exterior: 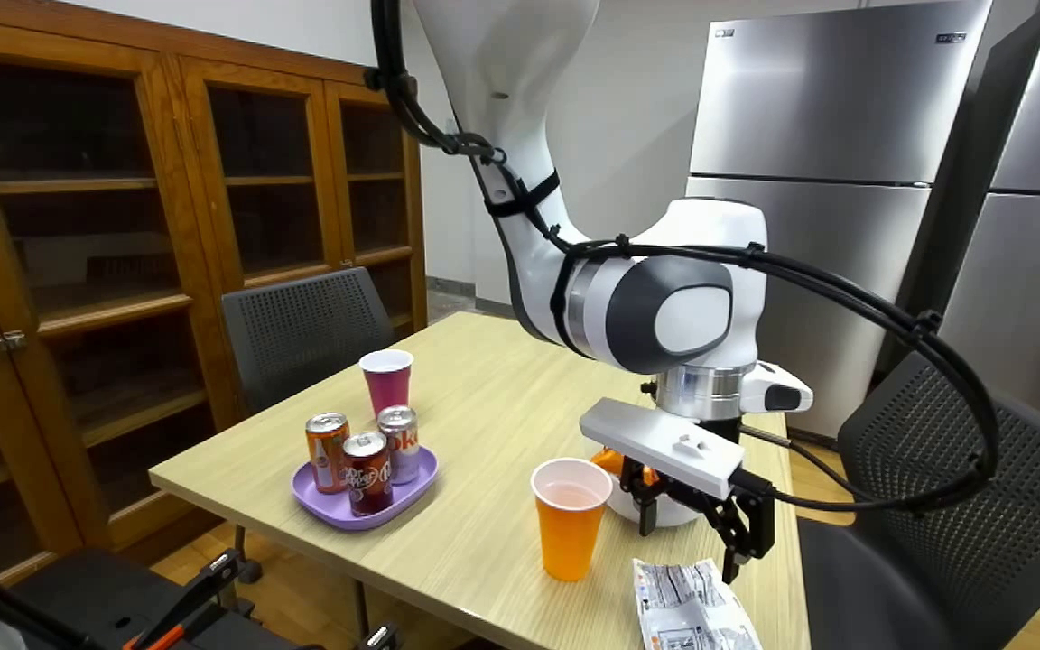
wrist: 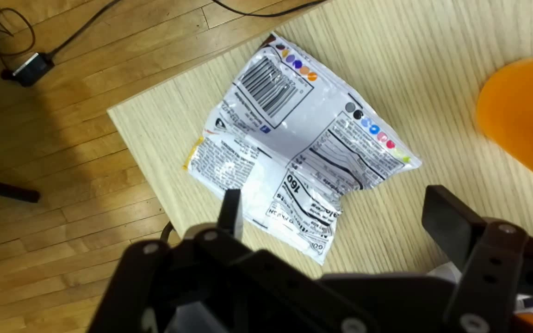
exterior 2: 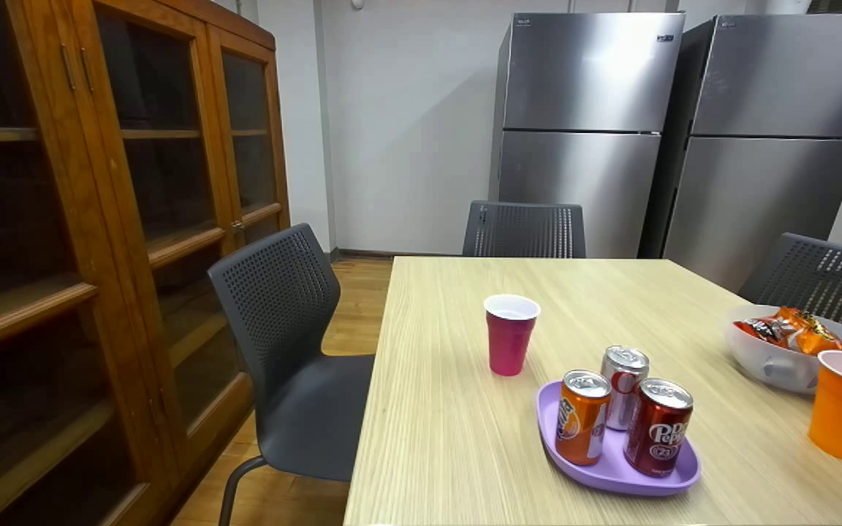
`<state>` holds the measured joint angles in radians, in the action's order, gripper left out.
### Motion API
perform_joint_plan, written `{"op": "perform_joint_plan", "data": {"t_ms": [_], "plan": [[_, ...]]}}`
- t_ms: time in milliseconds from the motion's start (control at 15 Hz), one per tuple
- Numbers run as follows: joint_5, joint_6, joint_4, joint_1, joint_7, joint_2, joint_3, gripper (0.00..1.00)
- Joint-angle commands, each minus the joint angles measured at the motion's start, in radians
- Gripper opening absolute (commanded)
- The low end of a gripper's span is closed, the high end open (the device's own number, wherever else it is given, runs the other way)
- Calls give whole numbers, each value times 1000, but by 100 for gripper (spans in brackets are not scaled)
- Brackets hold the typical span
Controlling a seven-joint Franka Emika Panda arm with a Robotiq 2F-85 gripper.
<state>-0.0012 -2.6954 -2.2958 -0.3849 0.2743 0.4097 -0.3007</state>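
White arm [exterior: 628, 307], black cables [exterior: 755, 258], black hand [wrist: 334, 208]

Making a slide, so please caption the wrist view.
Open claw near a crumpled packet on the table, cup at frame right.

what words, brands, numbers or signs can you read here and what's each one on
"Dr Pepper": dark red can
"23": same can
"oke": silver can, first letter unclear
"160": white packet
"alories": same packet
Too small or blurred to read for certain: most other print on the packet, the sideways lettering on the orange can, the refrigerator badges.
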Motion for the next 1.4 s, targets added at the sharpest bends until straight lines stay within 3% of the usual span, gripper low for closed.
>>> {"op": "perform_joint_plan", "data": {"t_ms": [0,1333], "plan": [[-25,39,24,-16,-6,22,4,100],[-17,174,225,-80,60,205,52,100]]}}
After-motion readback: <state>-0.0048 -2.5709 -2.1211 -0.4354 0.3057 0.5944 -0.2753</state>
